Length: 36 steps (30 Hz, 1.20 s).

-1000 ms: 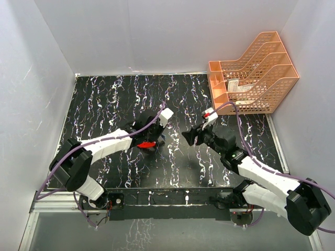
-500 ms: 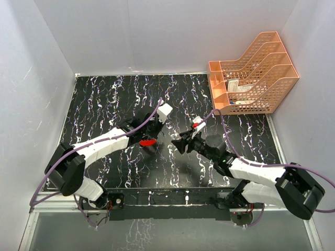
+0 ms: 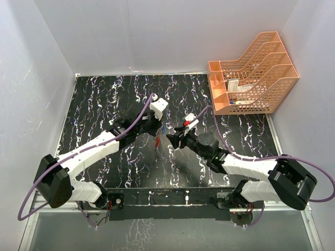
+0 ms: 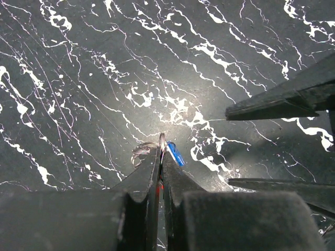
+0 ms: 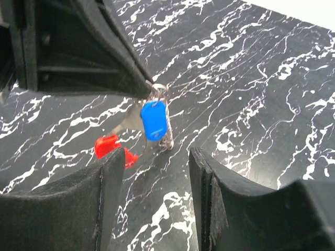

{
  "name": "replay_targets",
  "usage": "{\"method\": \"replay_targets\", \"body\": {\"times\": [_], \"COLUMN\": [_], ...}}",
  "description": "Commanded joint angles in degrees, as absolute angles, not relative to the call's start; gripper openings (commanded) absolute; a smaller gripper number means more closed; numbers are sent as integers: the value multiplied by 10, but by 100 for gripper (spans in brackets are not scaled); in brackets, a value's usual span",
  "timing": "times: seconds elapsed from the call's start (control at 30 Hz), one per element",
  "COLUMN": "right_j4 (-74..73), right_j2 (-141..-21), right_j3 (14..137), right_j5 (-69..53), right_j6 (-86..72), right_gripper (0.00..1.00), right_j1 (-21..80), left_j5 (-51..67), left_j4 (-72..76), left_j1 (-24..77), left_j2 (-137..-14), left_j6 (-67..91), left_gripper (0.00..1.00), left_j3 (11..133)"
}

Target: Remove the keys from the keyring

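Note:
My left gripper [image 3: 158, 133] is shut on the keyring and holds it above the black marbled table [image 3: 104, 99]. In the left wrist view, thin wire rings [image 4: 161, 142] stick out past the closed tips, with red showing between the jaws. The key [image 5: 154, 119] has a blue head and a short silvery blade, and hangs from the wire ring [image 5: 157, 92] under the left fingertips. The red part of the keyring [image 5: 112, 148] hangs lower left. My right gripper [image 5: 156, 175] is open and empty, just short of the hanging key, with one finger on each side.
An orange wire file rack [image 3: 254, 73] stands at the table's back right corner. White walls enclose the table on three sides. My right gripper's fingers [image 4: 285, 102] show at the right edge of the left wrist view.
My left gripper has lifted the keyring almost straight up. My right gripper has moved left, close to the left gripper and the hanging key.

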State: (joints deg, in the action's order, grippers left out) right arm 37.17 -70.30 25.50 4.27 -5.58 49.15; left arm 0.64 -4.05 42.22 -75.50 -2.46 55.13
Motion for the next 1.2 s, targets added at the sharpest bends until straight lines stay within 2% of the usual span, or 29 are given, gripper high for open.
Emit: {"method": "replay_targets", "body": {"times": [0.0, 0.6, 1.17], "right_j4": [416, 424, 454], "right_j2": [-720, -774, -794], "right_j3": [298, 332, 350], "right_j5": [70, 92, 125], "right_j6": [-34, -36, -20], "right_gripper": [49, 45, 44], "right_j1": [499, 518, 529], "left_j5": [12, 8, 14], "left_j4": [-54, -44, -44], "left_j1": [426, 427, 430], "left_j2": [-731, -722, -677], "left_j6": [-13, -3, 21], "left_gripper": [0, 0, 0], "left_j3": [572, 563, 572]}}
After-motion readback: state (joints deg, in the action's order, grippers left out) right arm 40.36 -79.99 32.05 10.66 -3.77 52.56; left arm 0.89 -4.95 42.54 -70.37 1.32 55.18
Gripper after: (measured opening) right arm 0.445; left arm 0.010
